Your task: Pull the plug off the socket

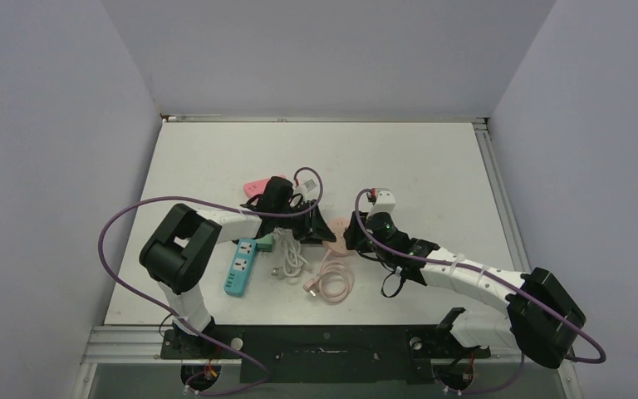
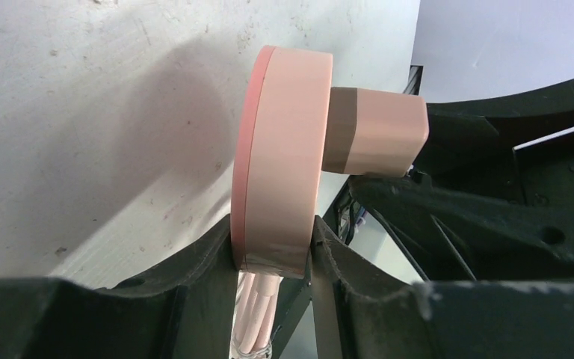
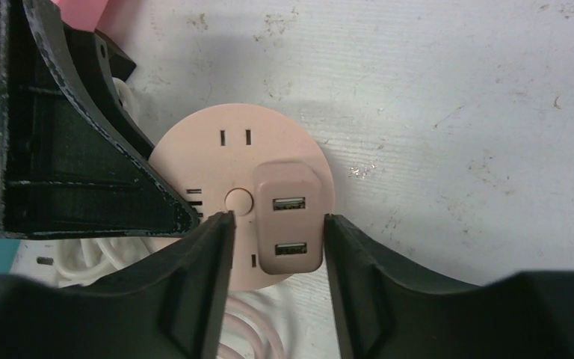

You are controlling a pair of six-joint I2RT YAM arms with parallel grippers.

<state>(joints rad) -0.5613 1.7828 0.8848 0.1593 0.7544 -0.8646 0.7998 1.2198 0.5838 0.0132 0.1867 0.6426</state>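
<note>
Okay, L fingers (image 2: 194, 292) pinching socket (image 2: 284, 149) rim, R fingers (image 3: 194, 284) spread astride plug (image 3: 288, 217), not gripping yet: close square, pull straight off.

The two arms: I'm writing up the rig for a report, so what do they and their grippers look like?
The left arm and right arm have white links between boxy black joint housings. A purple cable loops from each base to the wrist. The left gripper and right gripper are matte black, with broad triangular fingers.
</note>
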